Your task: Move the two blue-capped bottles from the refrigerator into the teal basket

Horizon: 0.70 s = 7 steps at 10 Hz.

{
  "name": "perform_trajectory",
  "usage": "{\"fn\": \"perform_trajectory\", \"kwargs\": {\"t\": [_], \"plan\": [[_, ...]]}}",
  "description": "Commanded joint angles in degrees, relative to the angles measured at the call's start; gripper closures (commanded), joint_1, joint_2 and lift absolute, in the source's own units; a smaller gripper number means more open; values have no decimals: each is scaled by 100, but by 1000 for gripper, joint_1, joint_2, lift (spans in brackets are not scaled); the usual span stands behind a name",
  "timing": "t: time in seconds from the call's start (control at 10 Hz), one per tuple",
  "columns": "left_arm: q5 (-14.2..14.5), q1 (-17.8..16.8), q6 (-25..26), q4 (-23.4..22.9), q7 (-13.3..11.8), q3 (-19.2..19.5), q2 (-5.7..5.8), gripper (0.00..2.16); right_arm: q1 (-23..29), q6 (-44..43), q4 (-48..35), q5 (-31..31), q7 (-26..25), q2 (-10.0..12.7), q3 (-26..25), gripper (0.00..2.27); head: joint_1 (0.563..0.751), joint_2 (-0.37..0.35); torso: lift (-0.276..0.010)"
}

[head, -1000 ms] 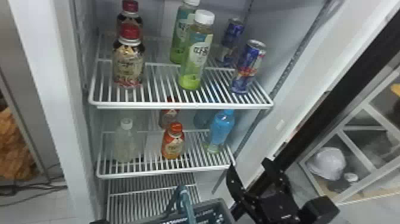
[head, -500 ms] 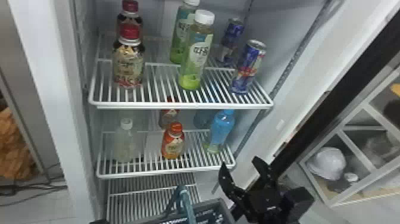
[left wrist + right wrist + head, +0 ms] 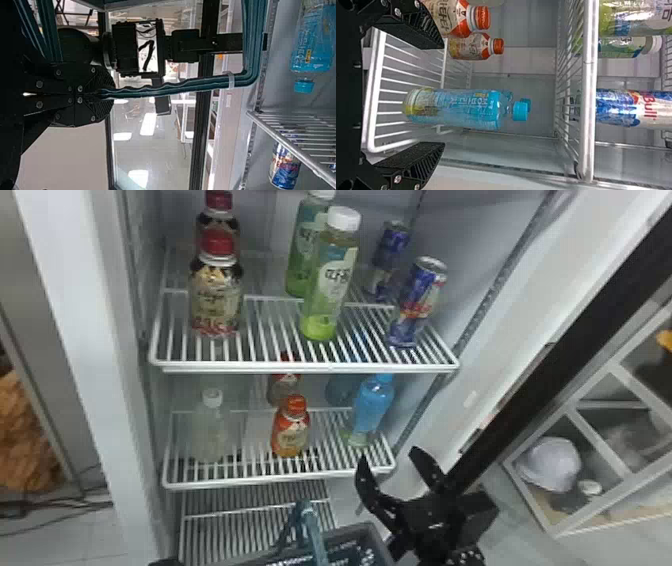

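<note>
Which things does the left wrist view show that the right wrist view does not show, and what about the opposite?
The left wrist view gives the left hand, closed on a teal handle. The right wrist view gives two orange-capped bottles and a white-capped bottle. Both share a blue-capped bottle, a blue can and a wire shelf.

We see pale tiled floor (image 3: 55, 547) at left, thin dark cables (image 3: 45, 517) across it, crumpled orange-brown material (image 3: 22, 440) just beyond. Right: pale-framed shelving unit with slanting dividers (image 3: 597, 442), a rounded white helmet-like object (image 3: 550, 462) in one compartment. Left wrist view: bright white light patches (image 3: 148, 124), lamps or reflections, can't tell.
</note>
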Motion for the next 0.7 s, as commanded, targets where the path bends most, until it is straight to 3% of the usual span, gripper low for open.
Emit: {"fn": "perform_trajectory", "kwargs": {"t": [0.0, 0.6], "plan": [[8, 1, -3, 0, 2, 3, 0, 1154, -202, -83, 215, 5, -9, -20, 82, 153, 695, -350, -136], [8, 1, -3, 0, 2, 3, 9, 1154, -1017, -533, 1157, 119, -176, -29, 153, 153, 695, -350, -136]]}}
